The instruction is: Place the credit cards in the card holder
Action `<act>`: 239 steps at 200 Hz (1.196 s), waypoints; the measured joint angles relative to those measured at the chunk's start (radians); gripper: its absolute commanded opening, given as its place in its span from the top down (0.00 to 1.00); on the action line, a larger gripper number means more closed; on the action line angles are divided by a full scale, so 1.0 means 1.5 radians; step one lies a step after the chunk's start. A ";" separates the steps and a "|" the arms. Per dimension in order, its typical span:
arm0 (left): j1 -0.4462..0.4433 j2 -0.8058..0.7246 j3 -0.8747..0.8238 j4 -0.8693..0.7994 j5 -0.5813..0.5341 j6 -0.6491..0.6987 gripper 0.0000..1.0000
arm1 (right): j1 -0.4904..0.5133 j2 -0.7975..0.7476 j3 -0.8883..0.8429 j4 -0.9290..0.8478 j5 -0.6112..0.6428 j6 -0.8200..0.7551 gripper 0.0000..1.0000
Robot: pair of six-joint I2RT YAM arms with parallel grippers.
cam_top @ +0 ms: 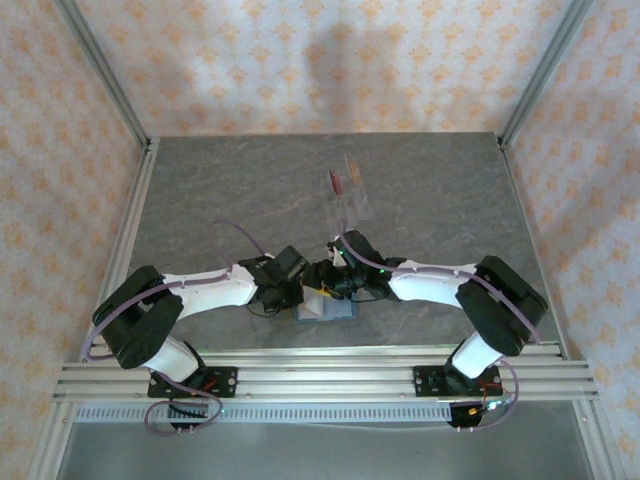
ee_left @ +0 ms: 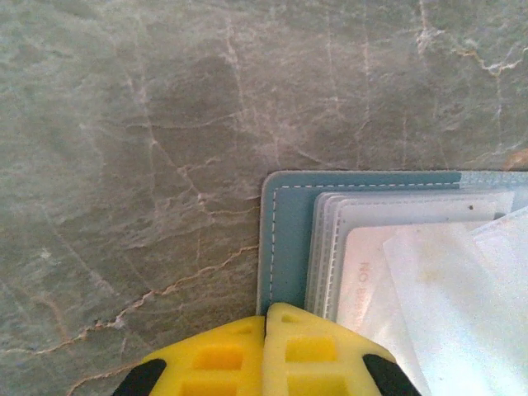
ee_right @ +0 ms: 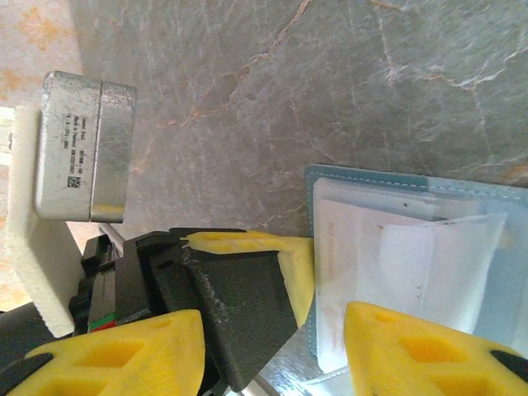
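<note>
The teal card holder [cam_top: 325, 309] lies open at the near edge between the arms, with its clear sleeves facing up. A pale card [ee_left: 365, 276] sits in the top sleeve of the card holder [ee_left: 287, 239]. My left gripper [ee_left: 266, 312] is shut, its yellow tips pressed on the holder's near-left edge. My right gripper [ee_right: 275, 318] hovers open over the holder [ee_right: 367, 177], straddling the left gripper's fingers [ee_right: 285, 256], with nothing between its own. Further back lie a dark red credit card [cam_top: 336, 182] and a paler one [cam_top: 352, 168].
A clear flat piece [cam_top: 352, 209] lies between the far cards and the grippers. A loose translucent sleeve flap [ee_right: 437, 260] stands up from the holder. The left wrist's grey metal box [ee_right: 87, 157] is close beside the right gripper. Aluminium rails [cam_top: 320, 380] run along the near edge.
</note>
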 measured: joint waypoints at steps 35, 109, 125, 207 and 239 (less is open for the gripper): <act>0.000 0.000 0.000 0.000 0.000 -0.005 1.00 | -0.007 0.012 -0.044 0.102 -0.025 0.045 0.48; -0.005 0.001 0.003 0.000 -0.003 0.014 1.00 | 0.017 -0.031 -0.049 0.007 0.045 -0.029 0.49; -0.005 0.003 0.004 0.003 -0.003 0.017 1.00 | 0.019 -0.031 -0.052 -0.002 0.051 -0.035 0.49; -0.008 0.012 0.007 0.030 0.001 0.021 1.00 | 0.022 -0.087 -0.080 -0.073 0.089 -0.050 0.49; -0.008 0.013 0.008 0.030 0.000 0.021 1.00 | 0.025 -0.149 -0.082 -0.160 0.137 -0.073 0.49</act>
